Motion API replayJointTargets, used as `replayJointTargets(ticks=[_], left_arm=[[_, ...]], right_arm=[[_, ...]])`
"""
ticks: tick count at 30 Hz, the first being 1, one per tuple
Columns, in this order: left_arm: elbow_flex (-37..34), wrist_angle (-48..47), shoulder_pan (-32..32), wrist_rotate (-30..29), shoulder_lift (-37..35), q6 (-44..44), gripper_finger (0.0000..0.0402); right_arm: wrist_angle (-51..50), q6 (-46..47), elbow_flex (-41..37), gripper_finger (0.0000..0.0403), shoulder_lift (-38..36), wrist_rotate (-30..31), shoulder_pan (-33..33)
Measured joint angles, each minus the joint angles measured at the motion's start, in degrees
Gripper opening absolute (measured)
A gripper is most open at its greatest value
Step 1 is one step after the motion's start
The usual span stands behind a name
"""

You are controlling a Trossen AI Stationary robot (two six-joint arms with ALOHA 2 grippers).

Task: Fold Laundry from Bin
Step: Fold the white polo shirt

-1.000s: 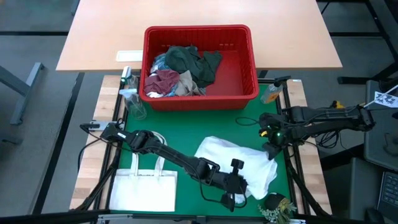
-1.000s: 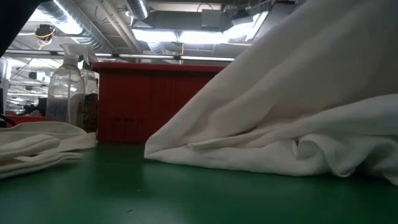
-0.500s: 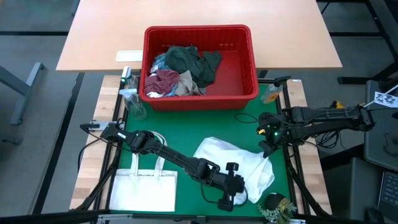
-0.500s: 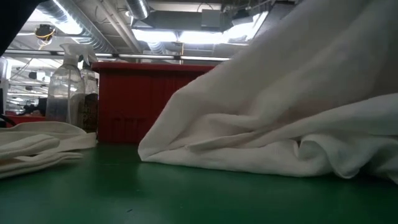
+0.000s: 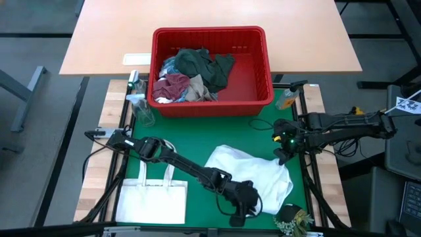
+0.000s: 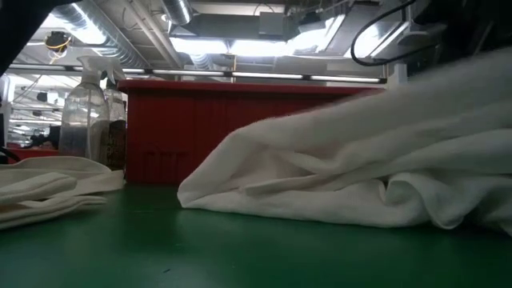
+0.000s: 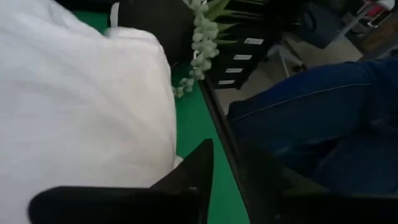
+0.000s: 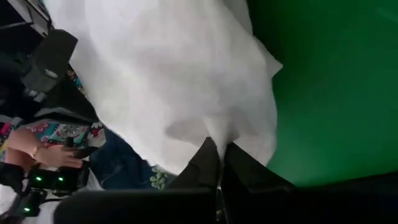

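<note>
Progress: early. One crumpled white cloth garment [image 5: 253,172] lying on green mat [image 5: 197,141], unfolded; dark green, maroon and other pieces sitting in red slotted plastic bin [image 5: 263,66] behind.

Left gripper [image 5: 245,201] reaching low at garment's near edge; jaw state unclear.

Right gripper [image 5: 283,153] pinching garment's right corner, fingers clamped.

Bare green mat [image 5: 197,135] lies open past the white garment beyond the left gripper [image 5: 245,203], toward the red bin [image 5: 212,105]. The garment [image 5: 253,172] crowds its right side, and a small plant [image 5: 293,218] stands just past that.
</note>
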Motion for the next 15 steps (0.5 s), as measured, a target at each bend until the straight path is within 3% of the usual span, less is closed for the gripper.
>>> replayJointTargets(ticks=[10,15], left_arm=[[0.0,0.35,1.55,-0.01,-0.04,1.96,0.0135],[-0.02,-0.41,3.18,1.61,-0.98,1.8,0.0132]], right_arm=[[-0.74,-3.4,0.0,0.0007,0.0,1.11,0.0],[-0.86,-3.41,0.0,0.0057,-0.02,1.08,0.0]])
